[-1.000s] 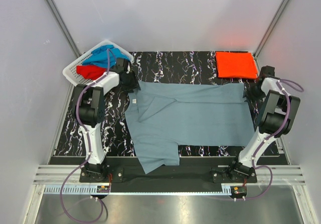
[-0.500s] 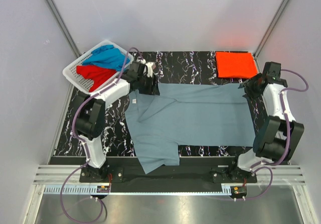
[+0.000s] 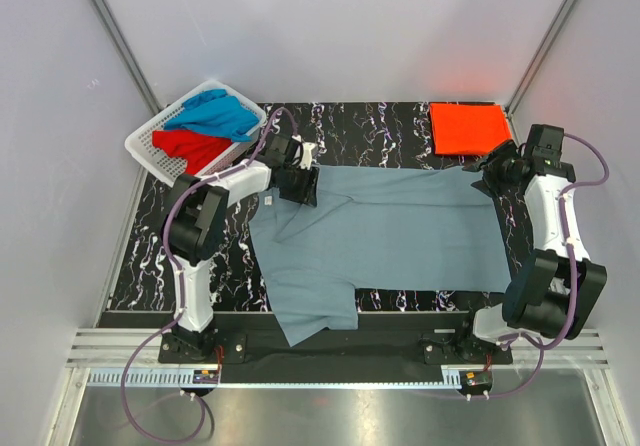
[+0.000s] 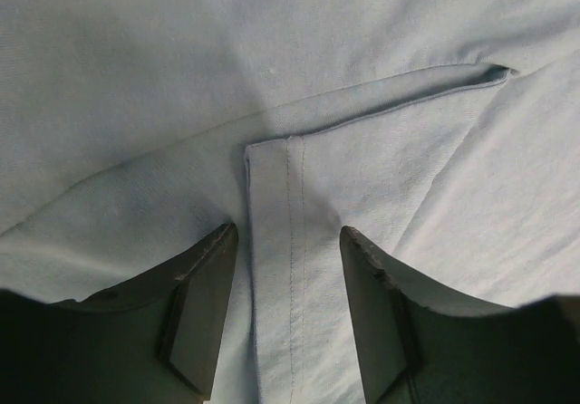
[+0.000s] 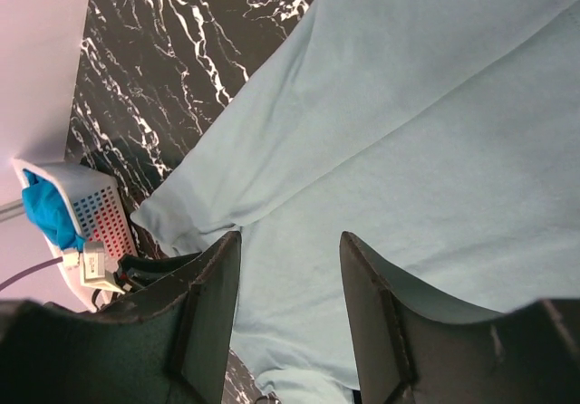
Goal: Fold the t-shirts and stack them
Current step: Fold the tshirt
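A dull grey-blue t-shirt (image 3: 380, 231) lies spread on the black marbled table (image 3: 230, 266), one sleeve folded inward near its top left. My left gripper (image 3: 303, 183) is open just above that corner; the left wrist view shows the sleeve hem (image 4: 288, 268) between the jaws. My right gripper (image 3: 492, 171) is open over the shirt's top right corner, cloth (image 5: 435, 150) below it. A folded orange-red t-shirt (image 3: 470, 128) lies at the back right. The bright blue t-shirt (image 3: 215, 116) and the red t-shirt (image 3: 190, 146) lie in the basket.
A white slotted basket (image 3: 145, 144) stands at the back left corner, also seen in the right wrist view (image 5: 86, 206). Grey walls enclose the table. The shirt's lower left part hangs toward the table's front edge (image 3: 310, 316).
Both arms have swung inward from the shirt's outer corners. The left gripper moved right onto the top left of the shirt; the right gripper moved up and left over the top right corner.
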Action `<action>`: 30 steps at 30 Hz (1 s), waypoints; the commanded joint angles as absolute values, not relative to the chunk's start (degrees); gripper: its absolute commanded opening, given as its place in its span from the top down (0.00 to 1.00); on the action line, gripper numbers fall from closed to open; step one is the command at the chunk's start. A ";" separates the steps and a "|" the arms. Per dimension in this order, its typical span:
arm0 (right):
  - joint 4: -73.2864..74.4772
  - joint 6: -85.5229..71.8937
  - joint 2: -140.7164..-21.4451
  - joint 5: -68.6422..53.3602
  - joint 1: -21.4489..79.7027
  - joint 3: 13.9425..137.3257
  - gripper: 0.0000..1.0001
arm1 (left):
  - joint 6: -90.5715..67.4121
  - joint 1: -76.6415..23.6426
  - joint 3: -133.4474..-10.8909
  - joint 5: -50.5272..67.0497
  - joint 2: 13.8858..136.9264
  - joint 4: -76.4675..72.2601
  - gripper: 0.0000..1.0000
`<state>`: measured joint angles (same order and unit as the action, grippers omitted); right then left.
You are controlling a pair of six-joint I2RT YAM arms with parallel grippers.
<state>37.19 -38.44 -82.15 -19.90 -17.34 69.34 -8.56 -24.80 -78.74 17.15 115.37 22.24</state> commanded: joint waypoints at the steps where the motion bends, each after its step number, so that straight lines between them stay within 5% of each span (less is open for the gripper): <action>1: 35.25 -37.27 -80.42 -22.41 -17.05 69.52 0.45 | -6.94 -25.66 -78.84 17.40 116.02 20.57 0.47; 12: 34.89 -37.18 -81.30 -23.03 -16.96 68.91 0.45 | -7.03 -29.00 -78.84 17.06 112.24 21.27 0.59; 14: 34.81 -37.09 -81.30 -23.11 -16.88 68.56 0.44 | -6.94 -29.53 -79.45 15.21 112.33 22.24 0.57; 15: 34.72 -37.09 -81.30 -23.12 -16.79 68.38 0.45 | -7.03 -29.88 -79.45 14.33 112.24 22.24 0.47; 20: 34.72 -37.00 -81.21 -23.03 -16.61 67.85 0.44 | -7.56 -30.50 -79.01 13.10 111.27 21.53 0.48; 24: 34.72 -36.83 -81.30 -22.94 -16.70 67.94 0.45 | -7.73 -30.76 -79.19 11.87 110.48 21.01 0.60; 28: 34.54 -36.83 -81.65 -22.94 -16.61 67.76 0.45 | -8.00 -30.85 -79.98 10.99 110.30 21.36 0.60; 30: 34.45 -36.83 -81.91 -23.03 -16.61 67.68 0.45 | -7.91 -30.94 -80.07 11.16 110.30 21.27 0.75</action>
